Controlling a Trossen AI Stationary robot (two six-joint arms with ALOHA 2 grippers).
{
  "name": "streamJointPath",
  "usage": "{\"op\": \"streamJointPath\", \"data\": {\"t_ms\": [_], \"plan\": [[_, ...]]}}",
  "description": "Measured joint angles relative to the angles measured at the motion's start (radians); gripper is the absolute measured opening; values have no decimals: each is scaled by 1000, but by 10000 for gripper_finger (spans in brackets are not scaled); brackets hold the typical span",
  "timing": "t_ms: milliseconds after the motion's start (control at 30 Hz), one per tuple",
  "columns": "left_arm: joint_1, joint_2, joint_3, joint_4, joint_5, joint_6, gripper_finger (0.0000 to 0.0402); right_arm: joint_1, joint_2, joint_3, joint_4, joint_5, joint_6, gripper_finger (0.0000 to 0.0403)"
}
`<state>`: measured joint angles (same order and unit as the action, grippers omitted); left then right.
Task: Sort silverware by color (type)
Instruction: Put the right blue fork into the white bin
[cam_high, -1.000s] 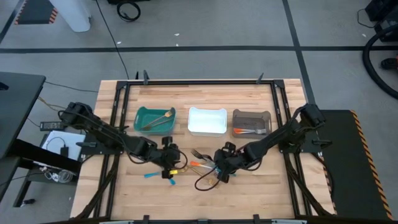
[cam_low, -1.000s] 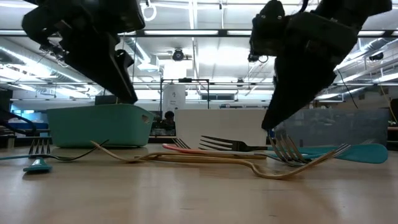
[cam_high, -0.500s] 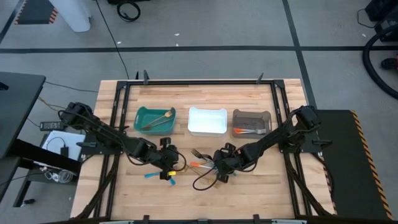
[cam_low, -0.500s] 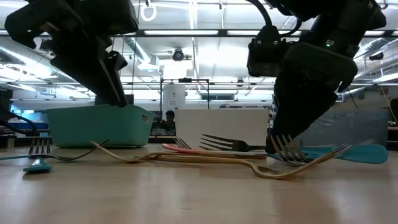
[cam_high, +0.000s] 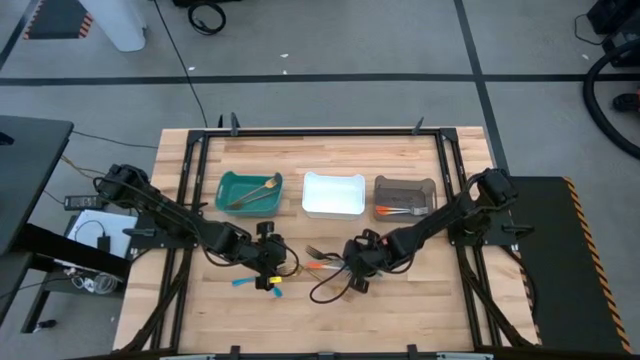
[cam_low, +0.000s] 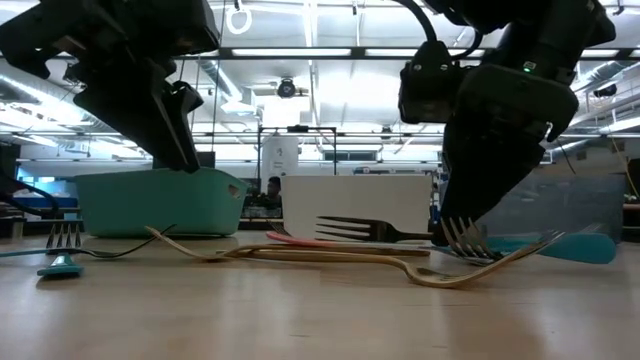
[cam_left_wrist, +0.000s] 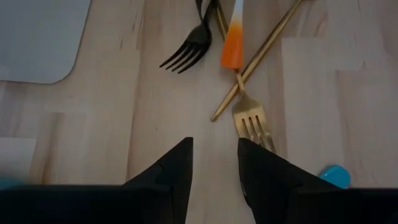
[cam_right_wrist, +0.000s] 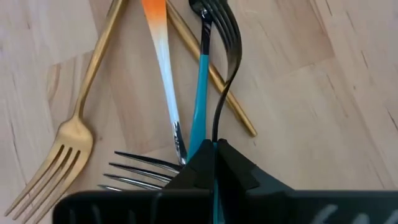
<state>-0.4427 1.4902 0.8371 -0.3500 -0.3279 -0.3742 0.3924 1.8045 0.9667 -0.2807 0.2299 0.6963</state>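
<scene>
A loose pile of silverware (cam_high: 322, 266) lies on the table's near middle: a black fork (cam_right_wrist: 222, 25), a blue handle (cam_right_wrist: 199, 93), an orange-and-white handle (cam_right_wrist: 158, 43) and gold forks (cam_right_wrist: 62, 143). My right gripper (cam_high: 354, 268) stands at the pile's right side, shut on the black fork. My left gripper (cam_left_wrist: 214, 152) hovers open at the pile's left side. A gold fork head (cam_left_wrist: 252, 121) lies just ahead of its fingers, untouched. Two small blue pieces (cam_high: 243, 281) lie flat near the left gripper. My right gripper pinches the black fork's thin neck (cam_right_wrist: 216, 134) between its two fingers, partway along the fork. It comes slanting down from the table's right, along the fork. The tines (cam_low: 335, 226) sit a little above the other utensils. The blue handle runs in beside the fingers; whether it is caught too, I cannot tell.
Three bins stand in a row beyond the pile: a teal one (cam_high: 228, 182) with gold utensils inside, a white one (cam_high: 310, 182), and a grey one (cam_high: 384, 186) holding an orange-handled piece. Bare wood lies toward the near edge. A black frame rims the table.
My right gripper came down onto the right end of the pile, and the black fork's tines have since risen slightly off the other utensils. My left gripper drew back a little toward the table's left and near edge.
</scene>
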Motion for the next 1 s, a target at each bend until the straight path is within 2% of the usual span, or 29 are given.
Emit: {"op": "streamJointPath", "data": {"t_ms": [267, 567, 767, 1000], "plan": [[0, 0, 0, 0, 0, 1, 137, -10, -45, 3, -64, -8, -24, 5], [0, 0, 0, 0, 0, 19, 137, -10, -57, 80, -169, -3, -59, 5], [0, 0, 0, 0, 0, 19, 137, -10, -58, 136, -331, 50, -108, 5], [0, 0, 0, 0, 0, 18, 137, -6, -58, 163, -517, 92, -279, 6]]}}
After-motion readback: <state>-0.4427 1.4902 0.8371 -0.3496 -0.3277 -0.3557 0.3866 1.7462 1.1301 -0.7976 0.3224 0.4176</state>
